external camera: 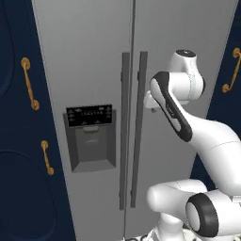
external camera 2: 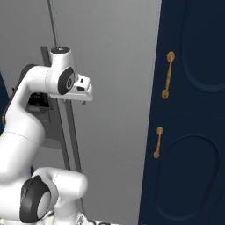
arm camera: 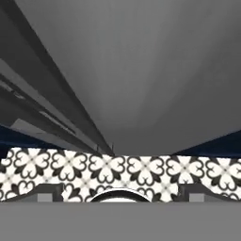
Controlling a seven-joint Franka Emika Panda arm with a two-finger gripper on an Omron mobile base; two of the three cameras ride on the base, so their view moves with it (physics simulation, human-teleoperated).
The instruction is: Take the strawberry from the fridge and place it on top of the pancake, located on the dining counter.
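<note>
Gripper (arm camera: 120,196) fingers stood wide apart and held nothing as the white arm's hand hovered close to the tall light-grey two-door fridge (external camera: 89,61), both doors shut. Its long dark-grey vertical handles (external camera: 133,127) ran at about nine o'clock from the hand in the left base view, the nearer one just beside it. Patterned black-and-white floor tiles (arm camera: 70,169) lay below. The strawberry presumably sat behind those doors; likely light, soft and easily bruised, it would call for a gentle pinch across its widest part.
</note>
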